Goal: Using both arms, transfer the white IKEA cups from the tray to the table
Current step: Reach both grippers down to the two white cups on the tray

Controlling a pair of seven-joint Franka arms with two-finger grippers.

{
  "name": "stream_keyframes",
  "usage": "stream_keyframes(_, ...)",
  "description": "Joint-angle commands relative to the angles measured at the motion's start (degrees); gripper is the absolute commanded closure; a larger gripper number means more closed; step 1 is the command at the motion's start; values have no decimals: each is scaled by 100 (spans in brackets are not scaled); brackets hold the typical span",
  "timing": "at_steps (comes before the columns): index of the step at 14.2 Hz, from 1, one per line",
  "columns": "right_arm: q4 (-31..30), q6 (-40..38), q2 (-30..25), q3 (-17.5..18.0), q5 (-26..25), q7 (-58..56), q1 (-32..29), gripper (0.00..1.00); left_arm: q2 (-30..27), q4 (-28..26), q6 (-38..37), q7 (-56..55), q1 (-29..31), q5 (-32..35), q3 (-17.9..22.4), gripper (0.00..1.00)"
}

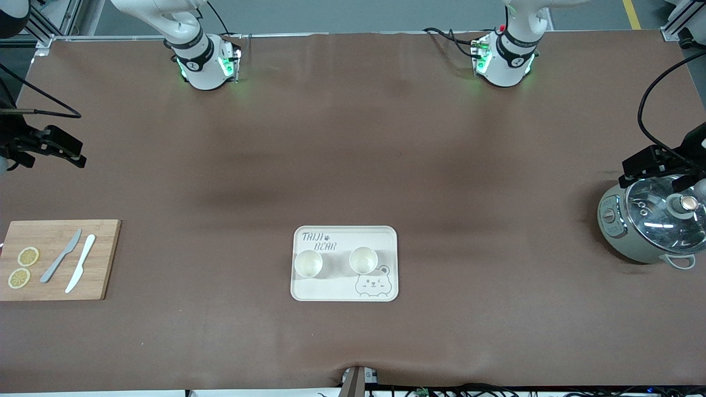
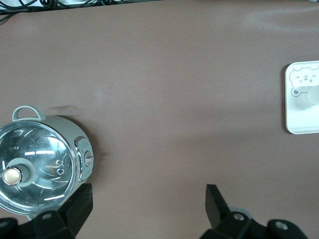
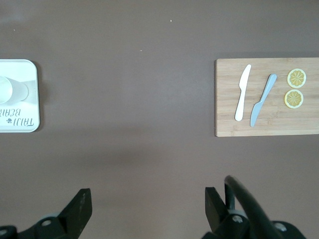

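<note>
Two white IKEA cups stand upright and side by side on the cream bear tray (image 1: 342, 289), one (image 1: 308, 263) toward the right arm's end and the other (image 1: 363, 260) toward the left arm's end. Both look empty. My left gripper (image 2: 148, 196) is open and hangs high over bare table beside the steel pot, well away from the tray. My right gripper (image 3: 148, 199) is also open and holds nothing. It hangs over bare table between the tray (image 3: 20, 99) and the cutting board. In the right wrist view one cup (image 3: 12, 90) shows at the picture's edge.
A pot with a glass lid (image 1: 653, 223) stands at the left arm's end of the table. At the right arm's end, a bamboo cutting board (image 1: 99, 259) holds two knives (image 1: 70, 259) and two lemon slices (image 1: 23, 267). Brown mat covers the table.
</note>
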Motion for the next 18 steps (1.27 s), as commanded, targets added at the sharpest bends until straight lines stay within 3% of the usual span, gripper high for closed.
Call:
stream_keyframes(1,122,-84,87,39,-37,-36,-71,0,-38,-50,22,36,35,-8,-20,0)
stream_keyframes(6,114,-94,95,39,-37,-54,-36,0,198,-49,320,-103,-350,-78,-187,0)
stream_keyframes(8,114,-41,165,48,-11,-27,7,0,391,-32,347,-673,-553,-104,-222,0)
stream_keyframes(10,114,3,244,57,216,51,60,0,584,-6,347,-859,-650,-419,-345,0)
stream_keyframes(14,122,529,674,57,630,638,375,0,1471,275,1153,-1912,-1474,-685,-416,0)
stream_keyframes(18,131,1293,1289,57,675,1737,1034,0,2701,942,1937,-2635,-2467,-632,-101,0)
